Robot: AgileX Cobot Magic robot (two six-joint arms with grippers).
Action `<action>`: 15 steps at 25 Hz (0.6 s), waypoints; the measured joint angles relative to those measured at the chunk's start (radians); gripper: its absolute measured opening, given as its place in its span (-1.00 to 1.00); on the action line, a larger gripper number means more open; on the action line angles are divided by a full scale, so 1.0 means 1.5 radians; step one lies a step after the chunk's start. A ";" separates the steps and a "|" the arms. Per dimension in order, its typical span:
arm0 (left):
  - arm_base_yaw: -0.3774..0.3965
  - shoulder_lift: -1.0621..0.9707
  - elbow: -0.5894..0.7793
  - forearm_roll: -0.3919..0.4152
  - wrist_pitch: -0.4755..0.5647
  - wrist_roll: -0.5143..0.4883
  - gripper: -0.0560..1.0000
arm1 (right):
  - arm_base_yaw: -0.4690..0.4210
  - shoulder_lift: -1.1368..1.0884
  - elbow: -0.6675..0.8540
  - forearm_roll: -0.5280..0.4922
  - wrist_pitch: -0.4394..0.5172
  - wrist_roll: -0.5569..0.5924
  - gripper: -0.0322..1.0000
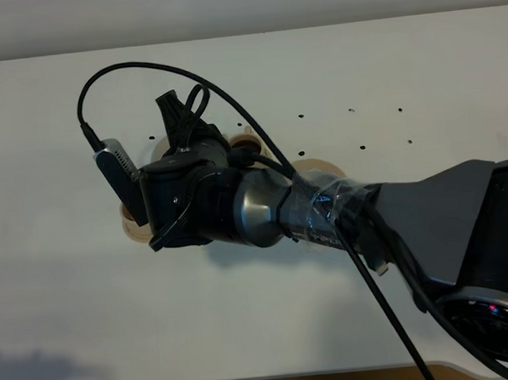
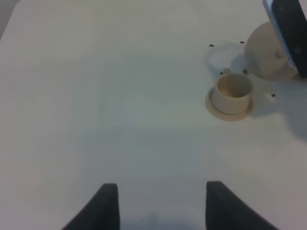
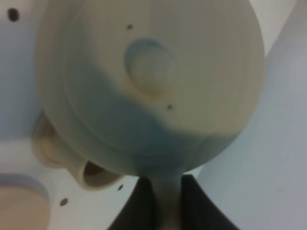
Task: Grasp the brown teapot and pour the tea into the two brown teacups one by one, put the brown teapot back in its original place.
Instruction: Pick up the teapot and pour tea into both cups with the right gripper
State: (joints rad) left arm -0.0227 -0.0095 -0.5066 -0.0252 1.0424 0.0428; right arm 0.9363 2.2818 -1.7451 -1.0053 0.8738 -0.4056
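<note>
The brown teapot (image 3: 148, 81) fills the right wrist view, lid knob facing the camera. My right gripper (image 3: 165, 196) is shut on its handle and holds it off the table. A brown teacup (image 3: 98, 173) shows just under the teapot's edge. In the left wrist view the teapot (image 2: 266, 55) hangs just behind a teacup (image 2: 233, 90) standing on its small saucer (image 2: 229, 111). My left gripper (image 2: 160, 206) is open and empty, well short of them. In the exterior high view my right arm (image 1: 264, 211) hides most of the teapot and cups. The second cup is not clearly visible.
White table (image 1: 385, 81) with small dark holes (image 1: 350, 112). Beige saucer edges show beside the arm (image 1: 317, 164) and under the wrist camera (image 1: 137, 230). A flat beige saucer (image 3: 19, 208) lies near the cup. A cable (image 1: 397, 327) trails from the arm.
</note>
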 joint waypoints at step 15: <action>0.000 0.000 0.000 0.000 0.000 0.000 -0.04 | 0.027 0.023 -0.001 -0.108 0.025 0.018 -0.72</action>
State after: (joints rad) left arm -0.0227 -0.0095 -0.5066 -0.0252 1.0424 0.0428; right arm 0.9767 2.3162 -1.7462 -1.1668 0.9108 -0.3779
